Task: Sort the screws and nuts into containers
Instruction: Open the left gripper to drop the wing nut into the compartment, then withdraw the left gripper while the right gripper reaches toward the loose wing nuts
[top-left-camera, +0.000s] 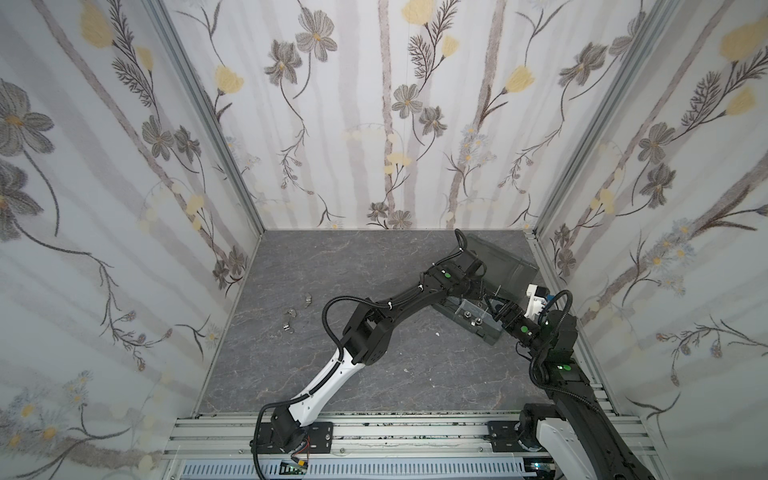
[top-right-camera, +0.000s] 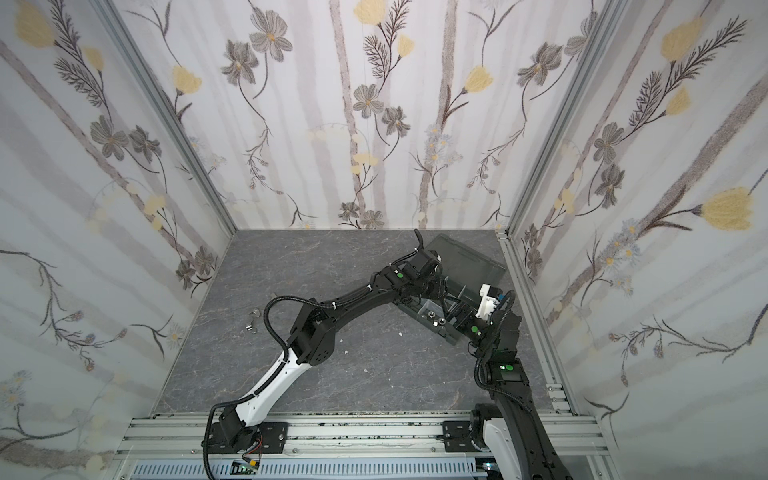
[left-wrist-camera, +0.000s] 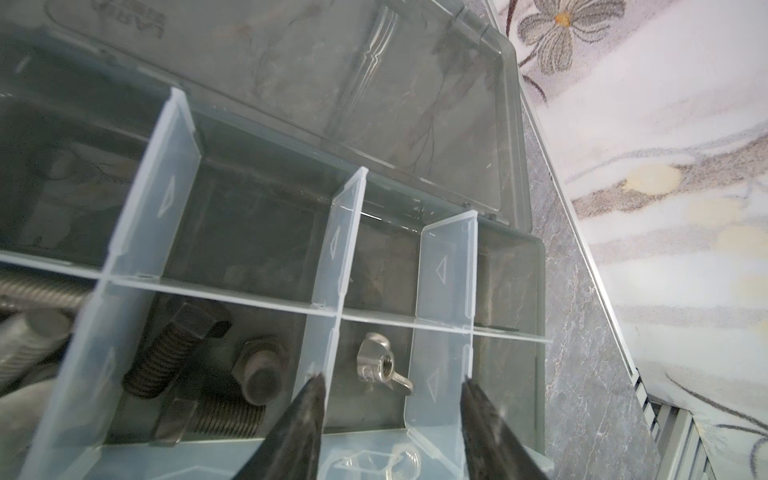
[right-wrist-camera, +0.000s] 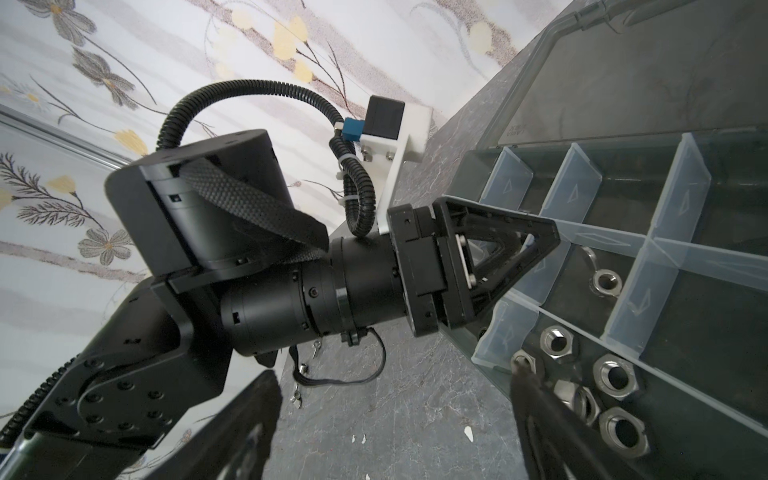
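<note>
Roughly, the organizer box (top-left-camera: 490, 334) sits skewed in the far right corner of the table (top-left-camera: 332, 257), with one end close to the right edge. Its smoky lid (top-left-camera: 507, 262) is open and lies back toward the far right corner, near the wall frame. There is little room on that side.

Both arms crowd the box. The left arm reaches across the middle of the table to it. The left gripper (left-wrist-camera: 392, 378) hangs over one compartment, fingers apart, nothing between them. A silver wing nut (left-wrist-camera: 376, 361) lies on that compartment's floor, between two pale dividers (left-wrist-camera: 336, 270). The next compartment over holds the screws (left-wrist-camera: 174, 353), dark hex-head bolts lying loose. The compartments along the lid side look bare.

The right gripper (right-wrist-camera: 392, 374) is at the box's near end, jaws spread wide and gripping nothing. One finger is over the compartment holding the nuts (right-wrist-camera: 615, 376), shiny hex ones in a cluster. Another nut (right-wrist-camera: 606, 281) sits one compartment across.

The left half and near middle of the table are open. A few loose silver pieces (top-left-camera: 286, 328) lie toward the left edge, well apart from the box and too small to name surely. White specks (top-left-camera: 437, 333) are scattered mid-table.

The surface is grey marble-pattern. Floral wallpaper (top-left-camera: 374, 124) covers three sides, and an aluminium rail (top-left-camera: 415, 432) runs along the near edge.
</note>
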